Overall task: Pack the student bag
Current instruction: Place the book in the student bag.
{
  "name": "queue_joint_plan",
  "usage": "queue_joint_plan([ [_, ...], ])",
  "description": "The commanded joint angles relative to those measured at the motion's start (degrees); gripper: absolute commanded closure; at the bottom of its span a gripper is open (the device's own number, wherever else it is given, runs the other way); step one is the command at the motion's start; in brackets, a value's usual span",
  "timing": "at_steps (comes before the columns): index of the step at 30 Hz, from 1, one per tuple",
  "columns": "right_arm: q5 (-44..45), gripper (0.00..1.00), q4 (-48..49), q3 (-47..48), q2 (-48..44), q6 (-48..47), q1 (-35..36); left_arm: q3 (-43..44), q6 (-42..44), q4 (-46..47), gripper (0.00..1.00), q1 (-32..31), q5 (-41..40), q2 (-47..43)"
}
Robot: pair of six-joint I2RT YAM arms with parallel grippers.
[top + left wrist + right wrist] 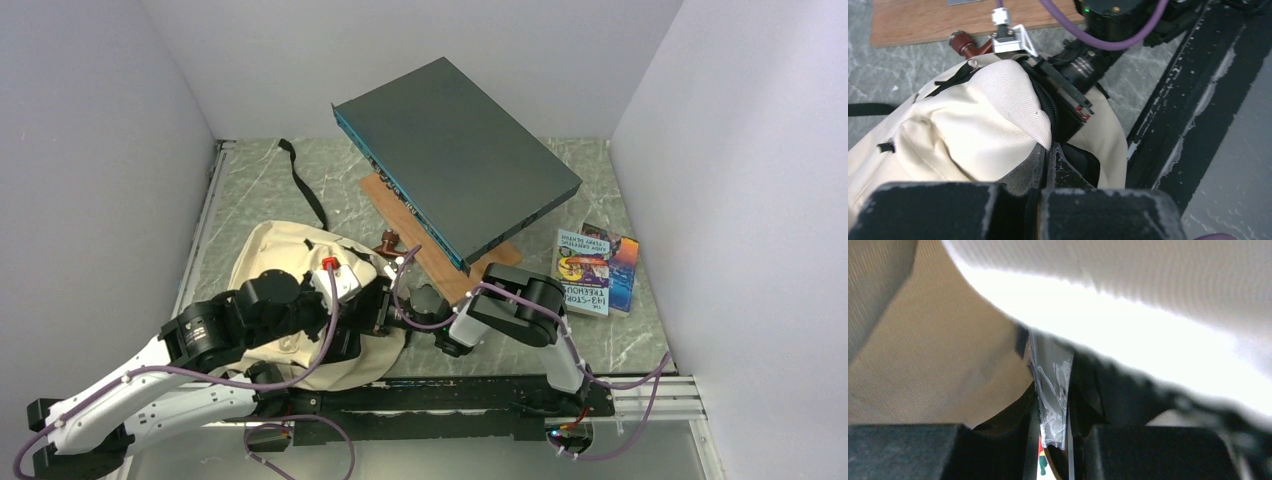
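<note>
The student bag (285, 255), cream canvas with black zipper trim, lies left of centre on the table. My left gripper (378, 310) is shut, its fingertips (1040, 157) pinching the cream rim of the bag's opening (1013, 100). My right gripper (418, 303) reaches in from the right, and its black body (1070, 82) slants into the dark opening with its tips hidden. In the right wrist view, cream lining surrounds the right gripper (1052, 405). It is shut on a thin glossy flat item (1050, 380), seen edge-on, with red, yellow and green at its lower end.
A big dark grey flat box (455, 150) leans on a wooden board (415, 235) behind the bag. Two books (590, 270) lie at the right. A brown object (388, 242) sits by the bag's top, and a black strap (300, 180) trails back. Black rails (450, 395) line the near edge.
</note>
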Motion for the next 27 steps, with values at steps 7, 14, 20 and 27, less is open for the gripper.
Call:
queue_joint_plan([
  [7, 2.8, 1.00, 22.2, 5.9, -4.9, 0.0, -3.7, -1.3, 2.9, 5.1, 1.00, -0.2, 10.6, -1.9],
  [14, 0.3, 1.00, 22.2, 12.4, 5.3, 1.6, -3.0, -1.8, 3.3, 8.8, 1.00, -0.2, 8.5, 0.5],
  [20, 0.9, 0.84, 21.7, 10.6, 6.2, 0.4, -3.5, -4.1, 3.6, 11.4, 1.00, -0.2, 5.1, 0.8],
  [27, 3.4, 0.67, 20.3, 4.6, 5.0, -0.1, -4.2, -4.9, 4.1, 11.2, 1.00, -0.2, -3.5, -0.6],
])
